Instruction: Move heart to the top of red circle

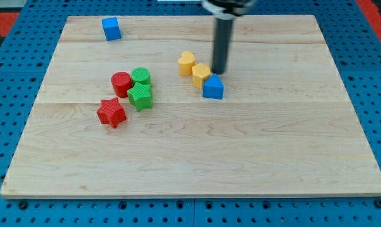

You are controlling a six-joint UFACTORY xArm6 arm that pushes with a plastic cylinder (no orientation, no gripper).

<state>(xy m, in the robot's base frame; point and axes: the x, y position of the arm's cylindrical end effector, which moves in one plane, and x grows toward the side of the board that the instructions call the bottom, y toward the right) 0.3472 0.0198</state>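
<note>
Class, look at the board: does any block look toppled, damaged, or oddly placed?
Nothing stands out. All blocks sit flat on the wooden board. The blue cube lies alone near the view's top left, apart from both clusters, but undamaged. My tip stands just behind the blue block, beside the yellow blocks.

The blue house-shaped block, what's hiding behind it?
Behind the blue house-shaped block, toward the view's top, stands my tip, close to its roof. A yellow block touches its upper left. Whether my tip touches the block cannot be told.
</note>
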